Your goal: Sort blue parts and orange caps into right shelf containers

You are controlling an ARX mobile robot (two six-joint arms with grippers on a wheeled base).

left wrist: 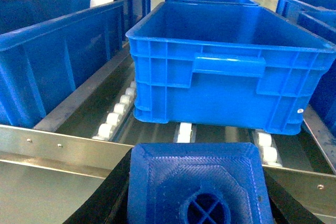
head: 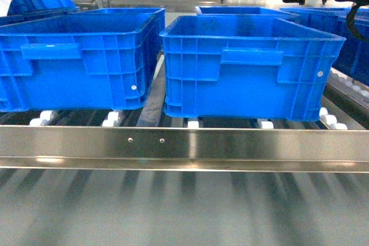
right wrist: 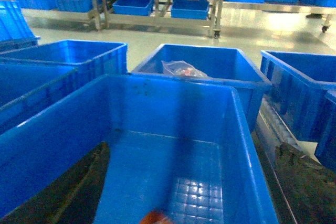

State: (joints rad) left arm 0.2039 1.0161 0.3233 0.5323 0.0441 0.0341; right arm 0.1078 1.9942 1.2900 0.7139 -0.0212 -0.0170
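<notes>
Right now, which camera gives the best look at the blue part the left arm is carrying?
The left wrist view: the blue part fills the bottom of the frame, between the dark fingers, in front of a blue crate. The head view and right wrist view don't show it at all.

Two large blue ribbed plastic crates, the left one [head: 81, 56] and the right one [head: 248, 64], stand open-topped side by side; only a narrow gap separates them. A steel front rail [head: 184, 145] crosses low before both.
</notes>
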